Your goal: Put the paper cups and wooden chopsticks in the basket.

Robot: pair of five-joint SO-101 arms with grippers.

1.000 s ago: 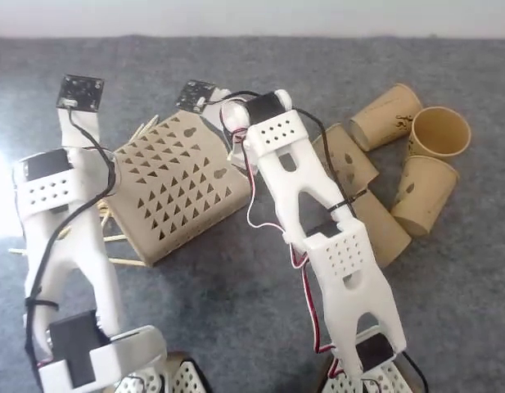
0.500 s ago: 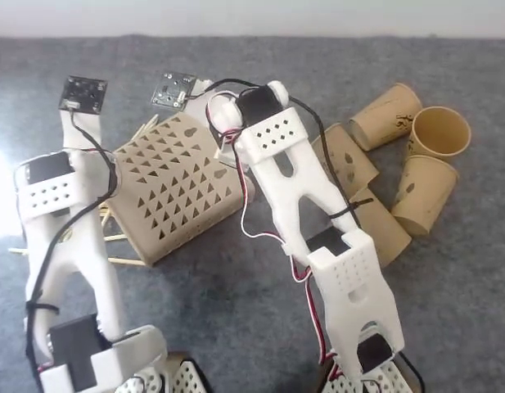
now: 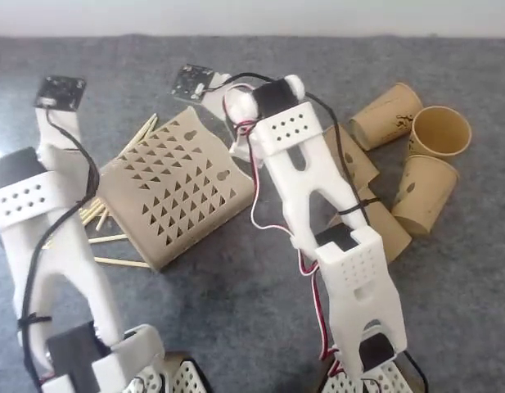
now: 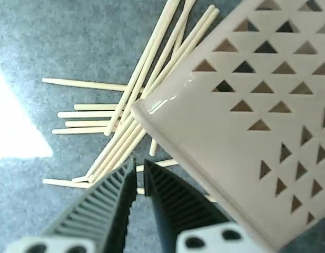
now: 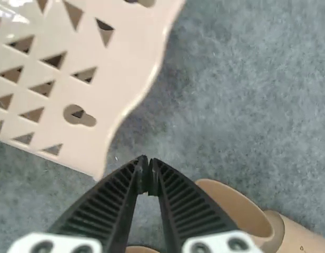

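Grey felt-covered counter [image 3: 236, 311], pale wall behind. Left tool [image 4: 139, 167]: closed, empty, above loose wooden chopsticks [image 4: 125, 105], several of which run under the edge of the basket [image 3: 174, 184], which lies on its side. Right tool [image 5: 146, 162]: closed, empty, between the basket edge and the paper cups [image 3: 416, 192], most lying on their sides. Likely hazards: an overturned basket may let things spill out; nudging it may skid it and scatter the pinned sticks; toppled cups may roll. Dark print on the cups is illegible.
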